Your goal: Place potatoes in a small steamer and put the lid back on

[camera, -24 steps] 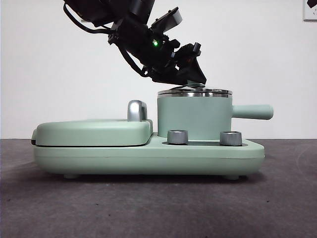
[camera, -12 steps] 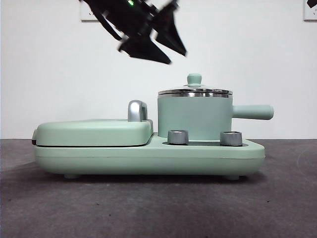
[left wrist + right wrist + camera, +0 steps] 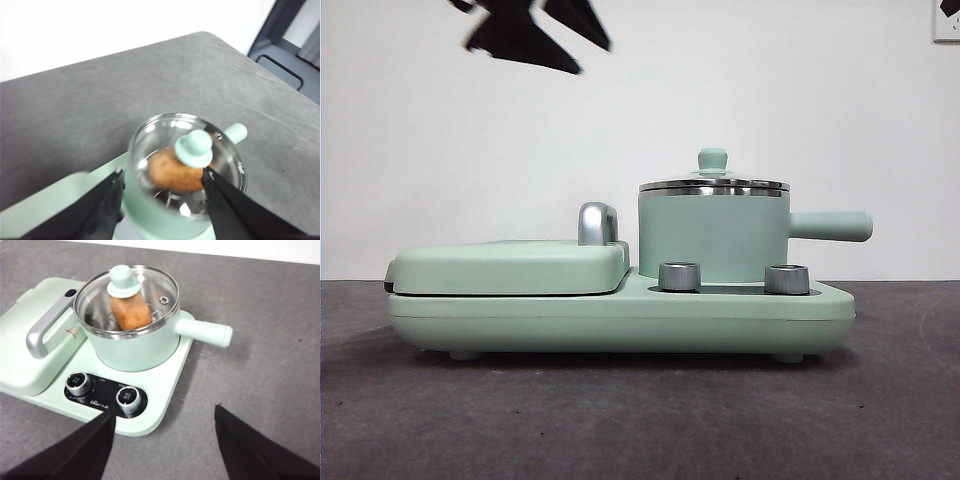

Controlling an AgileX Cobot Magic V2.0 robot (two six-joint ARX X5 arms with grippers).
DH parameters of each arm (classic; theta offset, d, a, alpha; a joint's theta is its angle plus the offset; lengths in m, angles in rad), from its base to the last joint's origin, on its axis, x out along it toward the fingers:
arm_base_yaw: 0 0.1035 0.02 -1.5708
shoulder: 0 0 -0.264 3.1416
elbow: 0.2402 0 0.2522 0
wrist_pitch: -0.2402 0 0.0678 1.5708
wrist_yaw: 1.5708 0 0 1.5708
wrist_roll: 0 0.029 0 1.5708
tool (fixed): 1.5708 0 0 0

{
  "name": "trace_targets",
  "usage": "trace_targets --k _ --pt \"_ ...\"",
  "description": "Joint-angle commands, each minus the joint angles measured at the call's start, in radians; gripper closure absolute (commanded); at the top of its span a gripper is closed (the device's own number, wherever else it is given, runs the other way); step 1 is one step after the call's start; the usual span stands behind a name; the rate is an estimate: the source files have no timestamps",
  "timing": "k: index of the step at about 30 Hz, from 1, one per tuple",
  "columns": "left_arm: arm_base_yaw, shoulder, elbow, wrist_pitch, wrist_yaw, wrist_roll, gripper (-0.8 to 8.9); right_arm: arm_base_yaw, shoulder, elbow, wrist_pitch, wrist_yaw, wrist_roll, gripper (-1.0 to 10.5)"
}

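The small steamer [image 3: 713, 238] stands on the right of the mint cooker base, its side handle [image 3: 830, 226] pointing right. The lid [image 3: 713, 184] sits level on its steel rim. The potato [image 3: 131, 311] lies inside on a wire rack, seen through the glass, and also shows in the left wrist view [image 3: 172, 173]. My left gripper [image 3: 596, 58] is open and empty, high above and left of the pot; in its wrist view [image 3: 162, 174] the jaws stand apart over the lid [image 3: 194, 147]. My right gripper [image 3: 165, 412] is open and empty, held back in front of the cooker, out of the front view.
The flat hinged griddle part [image 3: 510, 265] with its chrome handle [image 3: 597, 222] fills the left of the base. Two steel dials [image 3: 679, 276] [image 3: 786, 278] sit on the base in front of the pot. A dark frame [image 3: 280, 45] stands beyond the table's corner.
My left gripper has let go of the lid knob and risen up and to the left, away from the pot. The lid stays on the steamer.
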Motion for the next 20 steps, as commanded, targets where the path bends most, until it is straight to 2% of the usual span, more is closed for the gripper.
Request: trace_targets --k 1,11,20 --pt "0.028 -0.053 -0.056 -0.002 0.007 -0.003 5.55 0.002 0.005 0.005 -0.005 0.0 0.004 6.4" --pt "0.126 -0.381 -0.396 -0.002 0.007 -0.009 5.56 0.002 0.005 0.005 -0.019 0.0 0.004 6.4" --pt "0.162 -0.657 -0.61 -0.04 0.007 -0.097 5.56 0.002 0.005 0.005 -0.035 -0.011 0.003 6.4"
